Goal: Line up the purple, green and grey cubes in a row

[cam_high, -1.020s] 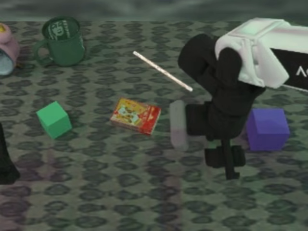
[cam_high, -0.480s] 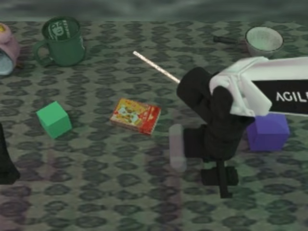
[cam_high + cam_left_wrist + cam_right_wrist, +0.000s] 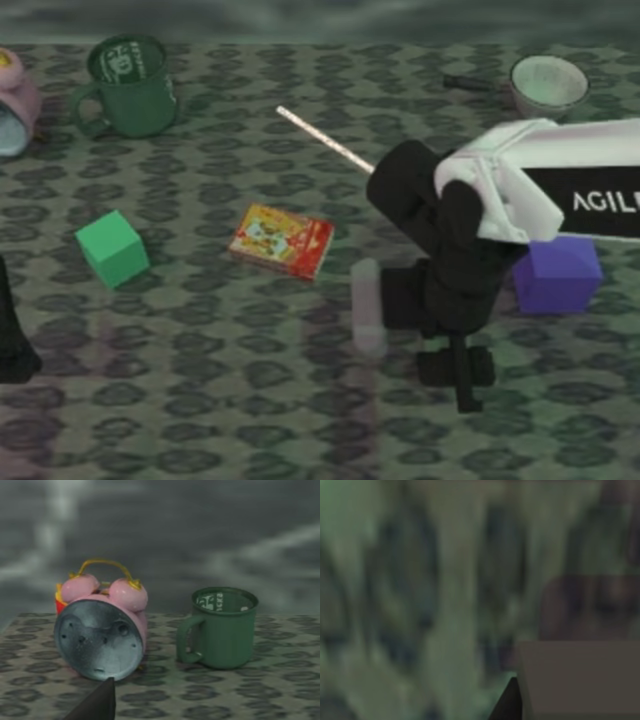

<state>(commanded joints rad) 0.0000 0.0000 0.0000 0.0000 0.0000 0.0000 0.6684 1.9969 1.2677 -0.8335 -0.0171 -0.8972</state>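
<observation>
The green cube sits at the table's left. At the right the purple cube rests on the cloth, its left side covered by my right arm. My right gripper hangs low over the cloth, left and in front of the purple cube. The top view hides the grey cube under that gripper. In the right wrist view the grey cube fills the corner, pressed against one dark fingertip, and the gripper is shut on it. My left arm stays parked at the left edge, one fingertip showing.
A dark green mug and a pink alarm clock stand at the back left. A red-and-yellow box lies in the middle, with a thin white stick behind it. A pale bowl is at the back right.
A second ago my right arm stood farther back; it came forward and lower with the gripper, uncovering the bowl. In the last half second nothing moved.
</observation>
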